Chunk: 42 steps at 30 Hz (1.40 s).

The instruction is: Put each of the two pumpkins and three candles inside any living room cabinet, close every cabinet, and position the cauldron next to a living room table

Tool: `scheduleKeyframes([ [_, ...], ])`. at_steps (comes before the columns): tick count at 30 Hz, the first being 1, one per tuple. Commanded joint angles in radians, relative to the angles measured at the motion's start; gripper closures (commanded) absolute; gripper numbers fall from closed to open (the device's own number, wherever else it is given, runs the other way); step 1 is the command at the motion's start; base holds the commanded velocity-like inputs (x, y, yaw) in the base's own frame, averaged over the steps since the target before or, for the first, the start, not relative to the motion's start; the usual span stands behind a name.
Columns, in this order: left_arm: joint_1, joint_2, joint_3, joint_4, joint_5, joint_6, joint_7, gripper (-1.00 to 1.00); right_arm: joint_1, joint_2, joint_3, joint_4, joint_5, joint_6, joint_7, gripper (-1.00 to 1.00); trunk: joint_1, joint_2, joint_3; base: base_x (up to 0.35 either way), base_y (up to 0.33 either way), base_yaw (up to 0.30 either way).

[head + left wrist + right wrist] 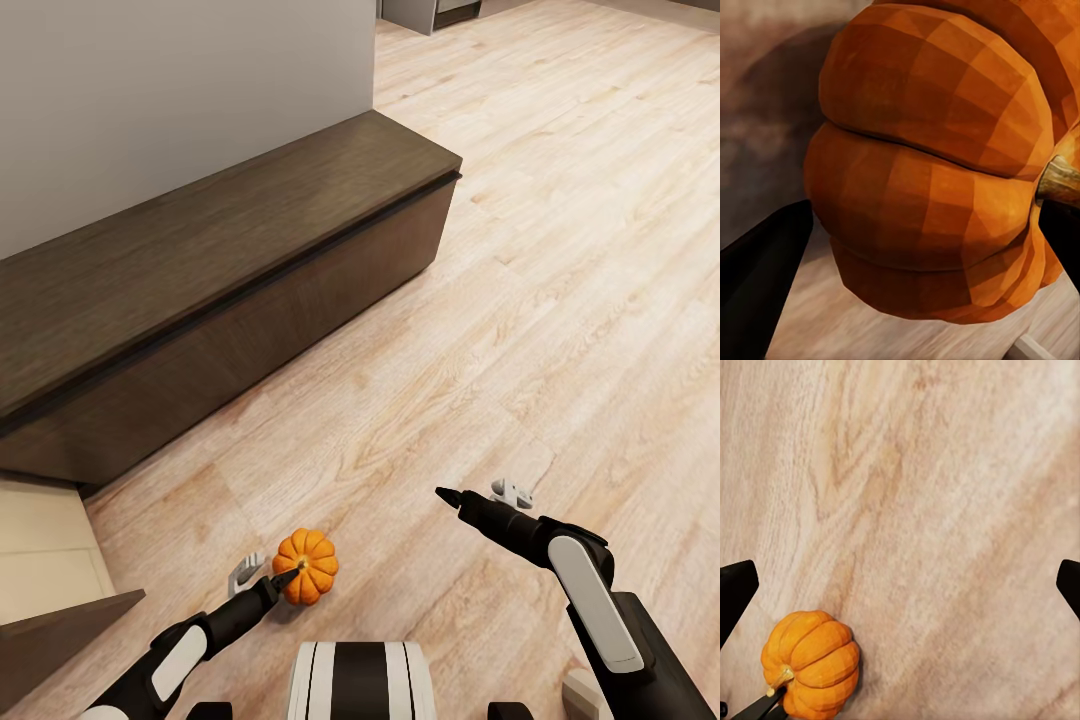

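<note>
A small orange ribbed pumpkin [306, 566] hangs low over the wooden floor, just in front of my base. My left gripper [283, 576] is shut on it; in the left wrist view the pumpkin [930, 172] sits between the two dark fingers [761, 289], its stem off to one side. My right gripper [478, 494] is open and holds nothing, to the pumpkin's right over bare floor. The right wrist view looks down on the pumpkin [811, 662]. The long dark-brown cabinet [220, 260] runs along the wall at the left. One of its drawers [45, 545] stands open at the lower left, showing a pale interior.
Light wood floor [560, 300] stretches away to the right and ahead. A grey wall [180, 90] rises behind the cabinet. A grey piece of furniture [430, 12] stands far off at the top. The open drawer's dark front [60, 630] juts out beside my left arm.
</note>
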Motion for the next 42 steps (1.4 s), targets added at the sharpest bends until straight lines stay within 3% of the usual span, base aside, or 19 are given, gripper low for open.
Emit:
scheduleKeyframes([
  [1,0.000,0.001,-0.004,-0.001,0.010,0.005,0.001,1.00,0.000,-0.001,0.001,-0.001,-0.010,0.001,-0.010,-1.00,0.000,0.000,-0.001,0.000,0.000,0.000],
  [5,0.000,0.001,-0.004,-0.001,0.010,0.005,0.001,1.00,0.000,-0.001,0.001,-0.001,-0.010,0.001,-0.010,-1.00,0.000,0.000,-0.001,0.000,0.000,0.000],
  [13,0.000,0.002,-0.005,-0.003,0.010,0.006,-0.006,1.00,0.000,-0.002,0.001,-0.001,-0.010,0.001,-0.010,-1.00,-0.004,0.002,0.030,0.000,0.000,0.000],
  [18,0.000,0.028,-0.005,-0.009,0.020,0.013,-0.013,1.00,0.000,-0.002,0.001,-0.001,-0.010,0.000,-0.010,-1.00,-0.006,0.003,0.050,0.000,0.000,0.000],
  [24,0.000,0.036,-0.004,-0.012,0.027,0.018,-0.015,1.00,0.000,-0.003,0.001,-0.001,-0.005,-0.002,-0.009,-1.00,-0.009,0.004,0.073,0.000,0.000,0.000],
  [27,0.017,0.054,-0.004,0.007,0.027,0.031,-0.017,1.00,-0.002,-0.001,-0.006,0.016,-0.012,0.011,0.008,-1.00,-0.009,0.004,0.073,0.000,0.000,0.000],
  [34,0.048,0.068,-0.003,0.036,0.027,0.037,-0.019,1.00,-0.002,0.000,-0.006,0.055,-0.012,0.009,0.009,-1.00,-0.009,0.004,0.073,0.000,0.000,0.000],
  [42,0.049,0.069,-0.003,0.039,0.027,0.038,-0.019,1.00,-0.002,-0.002,-0.006,0.100,-0.015,0.009,0.009,-1.00,-0.012,0.006,0.104,0.000,0.000,0.000],
])
